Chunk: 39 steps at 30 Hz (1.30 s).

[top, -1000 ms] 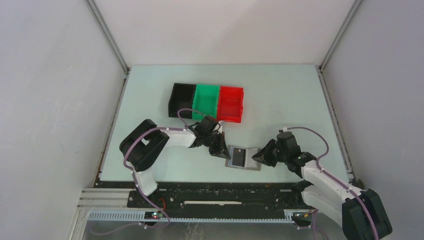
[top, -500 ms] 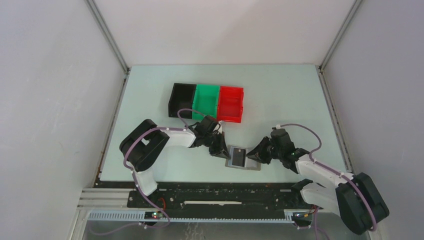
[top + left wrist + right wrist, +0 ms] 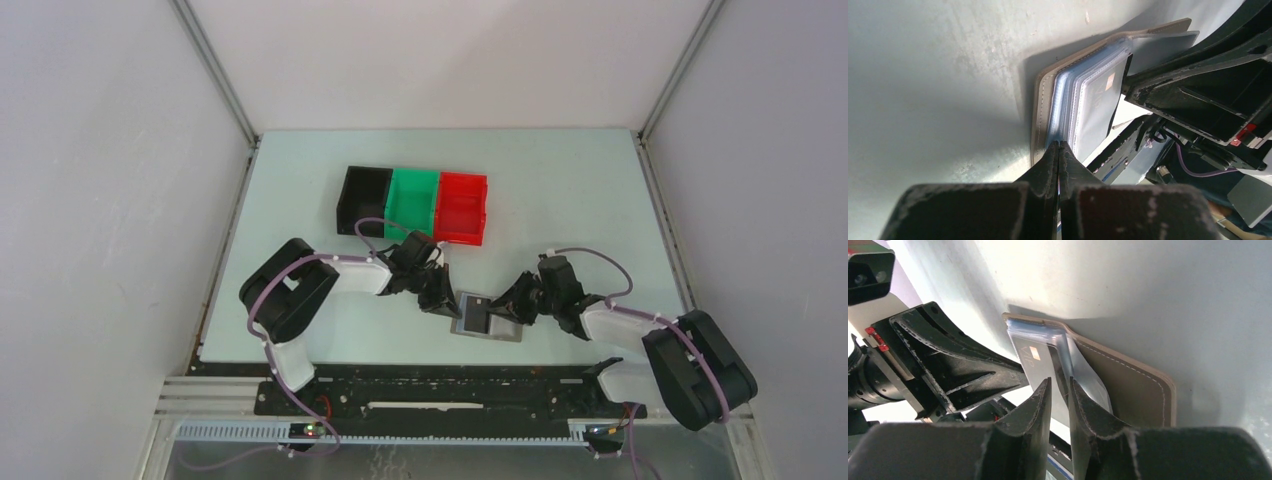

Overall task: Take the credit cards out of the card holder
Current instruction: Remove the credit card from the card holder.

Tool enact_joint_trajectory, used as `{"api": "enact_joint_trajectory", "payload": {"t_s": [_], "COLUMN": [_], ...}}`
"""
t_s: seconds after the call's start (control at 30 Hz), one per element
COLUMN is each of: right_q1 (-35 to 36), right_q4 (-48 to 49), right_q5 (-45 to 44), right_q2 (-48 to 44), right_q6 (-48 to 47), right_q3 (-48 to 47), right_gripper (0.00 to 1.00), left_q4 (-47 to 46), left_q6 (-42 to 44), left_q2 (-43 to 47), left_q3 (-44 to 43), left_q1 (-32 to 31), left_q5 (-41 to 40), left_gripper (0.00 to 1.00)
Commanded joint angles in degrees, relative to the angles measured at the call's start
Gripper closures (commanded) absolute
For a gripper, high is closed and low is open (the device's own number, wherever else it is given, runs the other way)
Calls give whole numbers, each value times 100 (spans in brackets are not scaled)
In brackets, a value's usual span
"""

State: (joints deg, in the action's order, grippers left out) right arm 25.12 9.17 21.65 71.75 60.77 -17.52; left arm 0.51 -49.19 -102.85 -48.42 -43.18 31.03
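Note:
The card holder [image 3: 503, 329] lies open near the table's front edge, its taupe cover [image 3: 1128, 385] under blue-grey clear pockets [image 3: 1064, 102]. A grey card with a dark stripe [image 3: 1034, 362] sits in the top pocket; it also shows in the left wrist view [image 3: 1098, 107]. My left gripper [image 3: 447, 305] is shut, its tips [image 3: 1058, 145] pressed on the holder's left pocket edge. My right gripper [image 3: 510, 312] is narrowly open over the holder's right side, and its fingertips [image 3: 1044, 390] straddle the card's striped edge. The tan-orange card is hidden.
A black bin [image 3: 362, 198], a green bin [image 3: 413, 203] and a red bin [image 3: 462, 207] stand in a row behind the holder. The table's front edge and a metal rail [image 3: 420, 405] run just below it. Grey walls close in both sides.
My right arm has reached left, bringing its gripper from beside the holder onto its right side over the card. The left gripper and the holder have stayed put.

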Motion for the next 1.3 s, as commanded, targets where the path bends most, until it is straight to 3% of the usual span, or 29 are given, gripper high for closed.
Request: {"api": "enact_joint_trajectory", "payload": {"t_s": [0.0, 0.53, 0.8, 0.93, 1.13, 1.27], "right_q1": [-34, -34, -43, -47, -51, -56], "right_q4": [315, 829, 865, 954, 1212, 1225], "right_q5": [7, 182, 274, 347, 499, 464], "right_q2": [-18, 68, 161, 266, 465, 460], "right_q6": [54, 151, -35, -24, 38, 41], "right_q3": [144, 437, 425, 429, 429, 479], "right_gripper": [73, 72, 86, 76, 73, 84], "left_q4": [-25, -202, -174, -195, -227, -236], "left_q6": [-72, -7, 67, 51, 41, 59], "left_q2": [3, -148, -24, -17, -58, -84], "left_q3": [193, 84, 140, 165, 150, 136], "left_q1": [-45, -71, -122, -150, -176, -207], "left_q5": [-180, -158, -328, -375, -413, -412], "left_gripper": [100, 100, 100, 100, 100, 100]}}
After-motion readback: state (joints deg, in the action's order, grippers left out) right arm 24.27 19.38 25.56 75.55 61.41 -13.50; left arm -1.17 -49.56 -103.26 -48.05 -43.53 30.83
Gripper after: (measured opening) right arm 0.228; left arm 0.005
